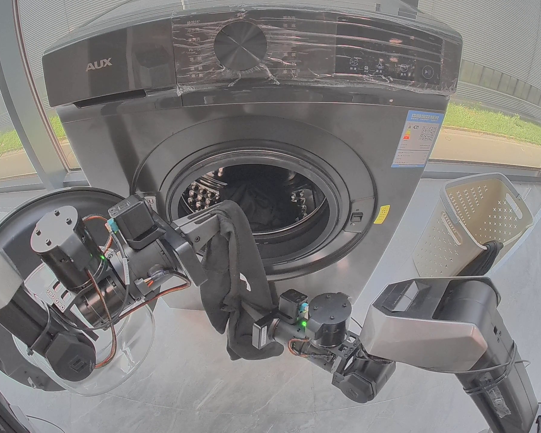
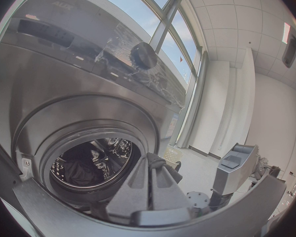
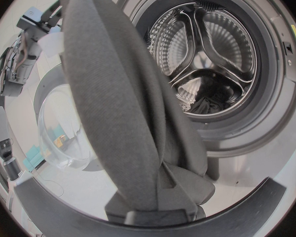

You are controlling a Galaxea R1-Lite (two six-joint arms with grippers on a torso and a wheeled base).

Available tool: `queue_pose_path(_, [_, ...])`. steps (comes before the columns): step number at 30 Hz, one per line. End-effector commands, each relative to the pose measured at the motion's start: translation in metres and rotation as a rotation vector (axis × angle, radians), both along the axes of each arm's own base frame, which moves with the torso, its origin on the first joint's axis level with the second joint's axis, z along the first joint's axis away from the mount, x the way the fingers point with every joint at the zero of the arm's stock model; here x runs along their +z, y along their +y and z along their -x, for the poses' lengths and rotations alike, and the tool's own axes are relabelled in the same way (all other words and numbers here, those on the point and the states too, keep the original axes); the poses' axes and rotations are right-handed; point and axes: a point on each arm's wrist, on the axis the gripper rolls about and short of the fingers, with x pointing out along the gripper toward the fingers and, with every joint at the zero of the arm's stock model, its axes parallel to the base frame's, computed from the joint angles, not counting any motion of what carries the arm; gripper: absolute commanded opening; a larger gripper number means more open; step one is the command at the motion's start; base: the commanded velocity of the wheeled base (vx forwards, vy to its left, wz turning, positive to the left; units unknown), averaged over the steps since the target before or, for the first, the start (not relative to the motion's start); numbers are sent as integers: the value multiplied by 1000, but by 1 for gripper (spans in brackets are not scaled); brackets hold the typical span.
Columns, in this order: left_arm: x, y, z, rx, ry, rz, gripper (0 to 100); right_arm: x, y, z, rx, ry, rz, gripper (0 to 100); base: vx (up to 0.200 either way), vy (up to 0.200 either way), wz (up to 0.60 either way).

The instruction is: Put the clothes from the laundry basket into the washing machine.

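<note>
From the head, looking forward and down at the washing machine (image 1: 102, 133) from fairly near, centring on the drum mouth (image 1: 252, 196). From the left wrist, sitting low and close, tilting up past that mouth toward windows (image 2: 174, 40) and ceiling (image 2: 240, 13). From the right wrist, facing straight into it at close range, half screened by the dark garment (image 3: 121, 99). Sharing the drum mouth across all three.

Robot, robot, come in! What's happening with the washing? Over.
Left tool and right tool both shut on dark garment, hanging before the open washing machine. Some dark clothing already in the drum. Door swung aside, nothing blocking.
</note>
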Motion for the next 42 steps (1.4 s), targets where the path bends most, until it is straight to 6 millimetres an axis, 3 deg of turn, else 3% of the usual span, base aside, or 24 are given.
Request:
queue_pose_path(1, [-23,4,-22,65,55,-35,0,12,-14,33,35,44,36,0,0,0,0])
queue_pose_path(4, [-36,7,-36,99,67,-72,0,28,-19,61,77,88,31,0,0,0,0])
queue_pose_path(8, [-52,13,-51,162,71,-120,0,46,-19,80,114,95,7,0,0,0,0])
queue_pose_path(14, [-67,14,-56,179,110,-144,0,55,-20,80,111,80,-11,0,0,0,0])
queue_pose_path(20, [-70,19,-58,188,123,-145,0,56,-22,76,99,77,-13,0,0,0,0])
queue_pose_path(21, [-70,19,-58,189,124,-145,100,56,-23,76,98,77,-14,0,0,0,0])
queue_pose_path(24, [-72,19,-60,187,136,-138,100,59,-27,69,75,68,-22,0,0,0,0])
queue_pose_path(30, [-81,19,-60,190,158,-159,100,73,-50,30,-80,16,-60,0,0,0,0])
queue_pose_path(42, [-96,17,-47,151,217,-202,100,94,-44,16,-111,-40,-112,0,0,0,0])
